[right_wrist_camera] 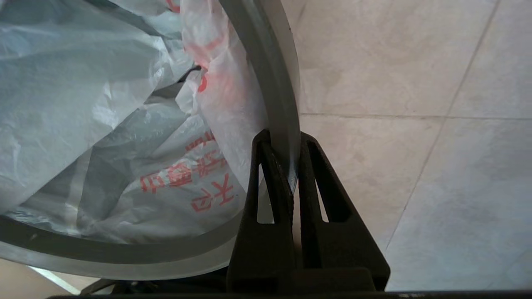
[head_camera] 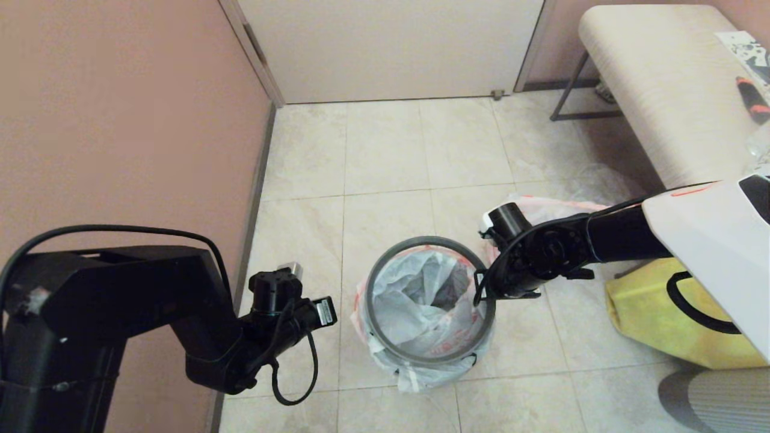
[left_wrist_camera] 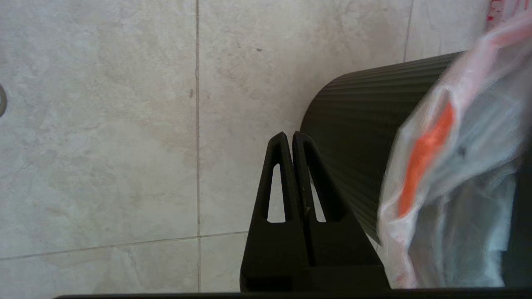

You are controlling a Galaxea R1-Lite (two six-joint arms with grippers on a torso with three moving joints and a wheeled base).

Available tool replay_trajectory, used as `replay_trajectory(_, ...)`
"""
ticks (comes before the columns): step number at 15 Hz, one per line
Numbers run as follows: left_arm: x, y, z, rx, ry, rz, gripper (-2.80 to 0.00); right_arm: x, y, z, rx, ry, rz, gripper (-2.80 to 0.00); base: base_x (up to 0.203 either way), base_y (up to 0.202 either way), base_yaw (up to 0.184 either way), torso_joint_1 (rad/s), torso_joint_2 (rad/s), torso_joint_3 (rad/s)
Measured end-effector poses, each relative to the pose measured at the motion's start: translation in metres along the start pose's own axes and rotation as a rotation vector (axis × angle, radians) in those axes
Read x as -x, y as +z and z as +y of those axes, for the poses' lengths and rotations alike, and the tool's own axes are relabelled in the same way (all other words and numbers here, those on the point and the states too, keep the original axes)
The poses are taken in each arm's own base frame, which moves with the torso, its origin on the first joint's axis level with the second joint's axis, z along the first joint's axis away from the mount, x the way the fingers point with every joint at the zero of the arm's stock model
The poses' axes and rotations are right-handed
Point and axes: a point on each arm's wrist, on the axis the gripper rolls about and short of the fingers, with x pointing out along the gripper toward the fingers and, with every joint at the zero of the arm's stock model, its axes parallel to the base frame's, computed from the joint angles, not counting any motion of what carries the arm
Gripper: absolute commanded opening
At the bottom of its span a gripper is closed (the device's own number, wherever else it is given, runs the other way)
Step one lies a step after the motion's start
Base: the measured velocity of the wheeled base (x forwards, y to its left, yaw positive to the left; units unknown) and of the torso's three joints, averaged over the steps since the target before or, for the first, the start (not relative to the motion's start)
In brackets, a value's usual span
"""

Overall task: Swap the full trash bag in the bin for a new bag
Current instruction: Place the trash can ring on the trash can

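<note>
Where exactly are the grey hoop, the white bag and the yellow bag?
grey hoop [head_camera: 385, 332]: head view, on its near-left arc.
white bag [head_camera: 397, 300]: head view, on the crumpled plastic inside the hoop.
yellow bag [head_camera: 656, 319]: head view, on its bare yellow side.

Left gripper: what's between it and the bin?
Nothing but bare floor tile. In the head view the left gripper, shut, hangs beside the bin, apart from it; the left wrist view shows the bin wall just past its tips.
</note>
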Motion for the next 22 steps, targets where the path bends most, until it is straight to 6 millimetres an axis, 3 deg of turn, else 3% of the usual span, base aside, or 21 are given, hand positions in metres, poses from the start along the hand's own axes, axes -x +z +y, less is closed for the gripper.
replay_trajectory(8, -0.001, 0.000, 0.000, 0.000, 0.000, 0.000, -2.80, 0.003, -0.016, 0.014, 0.051, -0.062, 0.020, -2.80, 0.000, 0.000, 0.000, 0.000, 0.00, 0.000)
replay_trajectory(20, -0.001, 0.001, 0.001, 0.001, 0.003, -0.005, -2.80, -0.019, -0.014, 0.030, 0.071, -0.070, 0.004, -2.80, 0.000, 0.000, 0.000, 0.000, 0.00, 0.000)
replay_trajectory(21, -0.001, 0.001, 0.001, -0.001, 0.002, -0.005, -2.80, -0.020, -0.015, 0.030, 0.071, -0.073, 0.002, 0.00, 0.000, 0.000, 0.000, 0.000, 0.00, 0.000)
replay_trajectory(22, -0.001, 0.002, 0.001, -0.007, 0.003, -0.005, -2.80, -0.020, -0.015, 0.031, 0.073, -0.077, -0.003, 0.00, 0.000, 0.000, 0.000, 0.000, 0.00, 0.000)
